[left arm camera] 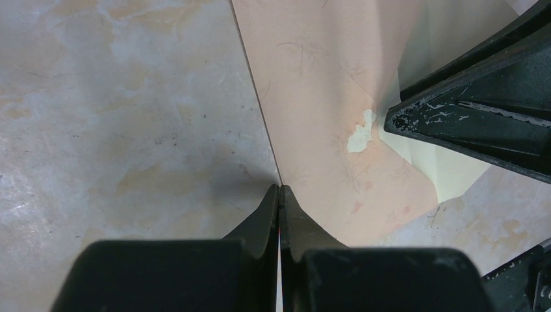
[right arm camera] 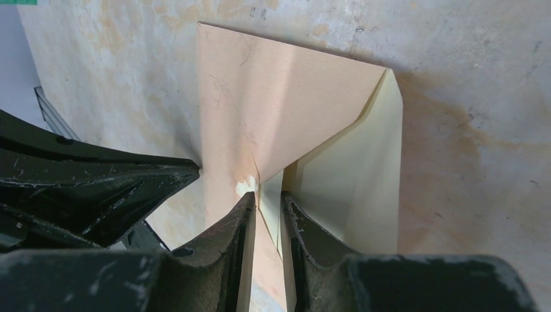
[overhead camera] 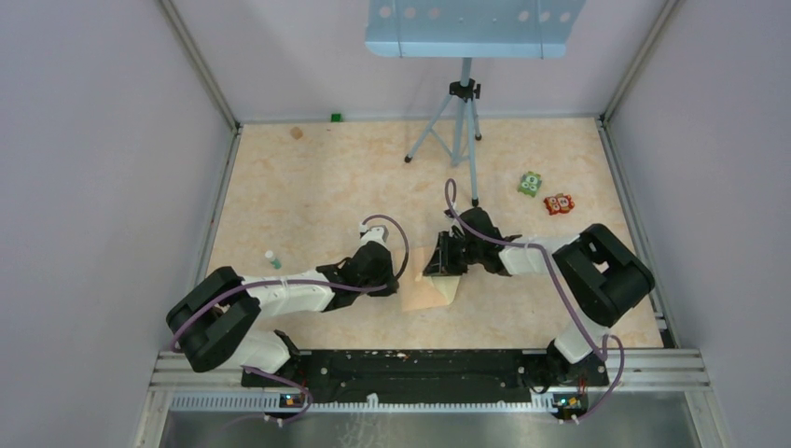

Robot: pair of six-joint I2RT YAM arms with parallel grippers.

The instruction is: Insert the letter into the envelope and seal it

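Now | left claw (left arm camera: pixel 279 188) shut, tips at envelope (right arm camera: pixel 273 104) edge, worktop (overhead camera: pixel 308 187) centre | right claw (right arm camera: pixel 266 198) narrowly parted over envelope's middle | envelope's flap lies open on one side | tip: check letter is fully in before sealing.

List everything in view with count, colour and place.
envelope: one, pinkish-tan, table centre
envelope flap: one, pale cream inside, open at the envelope's side
tripod: one, grey, far middle
perforated plate: one, light blue, atop the tripod
green toy: one, green, far right
red toy: one, red, beside the green toy
small bottle: one, green-capped, left side
table: one, marbled beige, under everything
left gripper: one, black, shut, tips at the envelope's edge
right gripper: one, black, slightly open over the envelope's flap
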